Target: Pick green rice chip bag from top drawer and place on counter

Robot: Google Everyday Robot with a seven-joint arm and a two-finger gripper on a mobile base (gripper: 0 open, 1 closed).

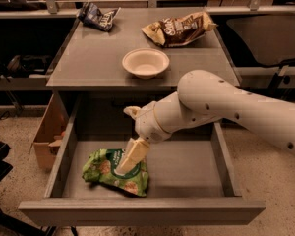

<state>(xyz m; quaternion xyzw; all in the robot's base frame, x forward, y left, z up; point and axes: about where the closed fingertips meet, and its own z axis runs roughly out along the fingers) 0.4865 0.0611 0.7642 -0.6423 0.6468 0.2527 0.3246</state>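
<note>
Claw at green rice chip bag, left part of top drawer | spread

White bowl sits mid-counter, with bare grey left of it and in front. Behind-right of the bowl, a brown chip bag blocks; behind-left, a dark blue bag. Below the bowl, the gripper hangs over the green rice chip bag in the open top drawer, and the arm crosses the drawer's right side.
</note>
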